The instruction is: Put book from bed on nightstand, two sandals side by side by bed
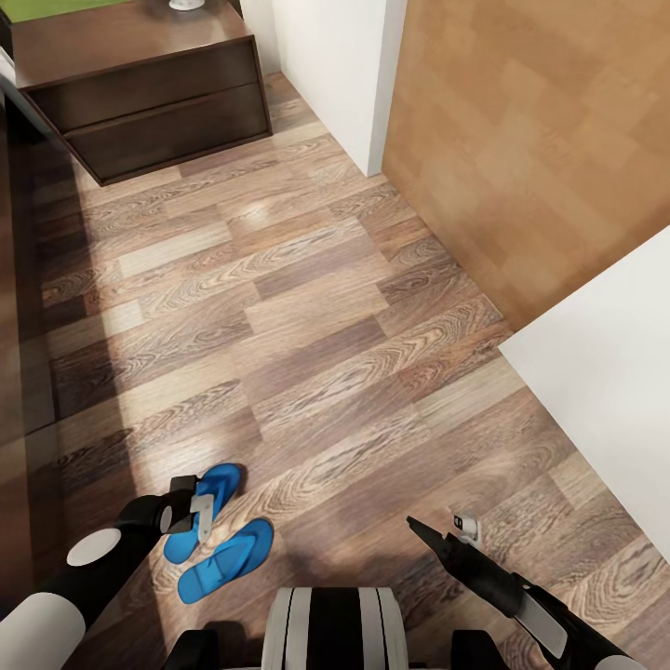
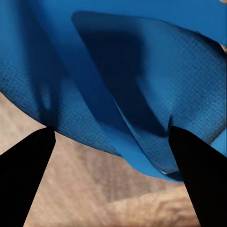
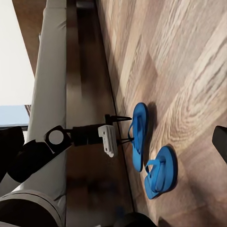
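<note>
Two bright blue sandals lie side by side on the wood floor beside the bed's dark frame [image 1: 19, 372]. My left gripper [image 1: 198, 503] hangs open right over the sandal nearer the bed [image 1: 219, 484]. Its black fingers [image 2: 26, 175] stand wide apart at that sandal's edge, with the blue strap [image 2: 118, 123] just beyond them. The second sandal [image 1: 228, 556] lies free alongside. My right gripper [image 1: 423, 532] hovers open over bare floor, apart from both sandals. One nightstand [image 1: 149, 93] stands far ahead on the left. The right wrist view takes in the left gripper [image 3: 126, 128], both sandals [image 3: 138, 135] [image 3: 160, 172] and the grey mattress [image 3: 52, 71]. The book is out of view.
A white wall corner [image 1: 344, 74] and a light wooden door [image 1: 540, 140] stand ahead on the right, with another white wall [image 1: 605, 391] close by. A white lamp base [image 1: 186, 4] tops the nightstand. Plank floor [image 1: 307, 307] stretches between me and the nightstand.
</note>
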